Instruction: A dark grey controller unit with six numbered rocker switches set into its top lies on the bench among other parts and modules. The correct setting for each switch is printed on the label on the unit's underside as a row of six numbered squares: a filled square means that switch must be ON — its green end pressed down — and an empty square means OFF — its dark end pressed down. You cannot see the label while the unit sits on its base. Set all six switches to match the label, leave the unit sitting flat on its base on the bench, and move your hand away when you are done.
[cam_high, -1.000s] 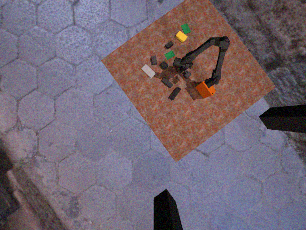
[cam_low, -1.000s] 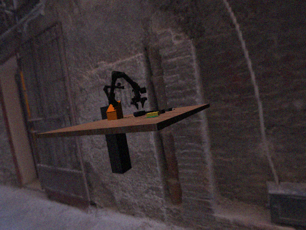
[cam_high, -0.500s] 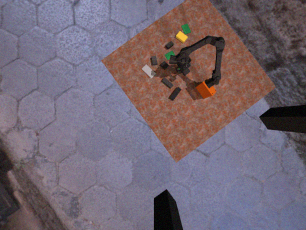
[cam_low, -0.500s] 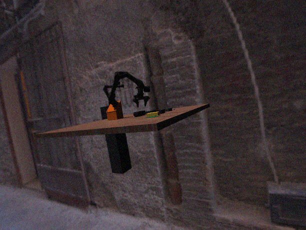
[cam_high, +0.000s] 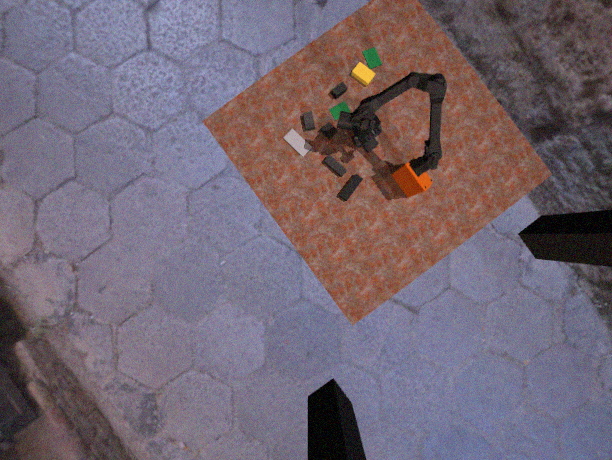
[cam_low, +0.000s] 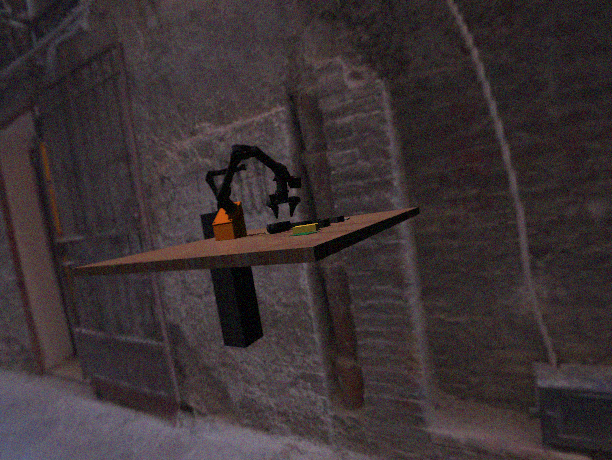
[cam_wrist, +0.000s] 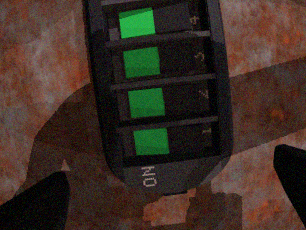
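The dark grey controller unit (cam_wrist: 172, 175) (cam_low: 278, 227) lies on its base, switches up. In the wrist view the switches marked 1 to 4 show green ends on the left, the side marked ON. Switch 4 (cam_wrist: 137, 23) is brighter green and tilted unlike switch 1 (cam_wrist: 151, 141), switch 2 (cam_wrist: 146, 102) and switch 3 (cam_wrist: 142, 62). The remaining switches are cut off at the top, and the underside label is hidden. My gripper (cam_wrist: 173, 171) (cam_low: 284, 216) is open and empty, above the unit, its fingers on either side near the ON-marked end. In the top view the arm covers the unit.
A white block (cam_high: 296, 141), dark modules (cam_high: 334, 165) (cam_high: 349, 187) (cam_high: 307, 121) (cam_high: 338, 90), green plates (cam_high: 372, 57) (cam_high: 339, 110) and a yellow block (cam_high: 363, 73) (cam_low: 305, 229) lie around on the bench (cam_high: 360, 250) (cam_low: 175, 254). The orange arm base (cam_high: 411, 180) (cam_low: 229, 227) stands nearby.
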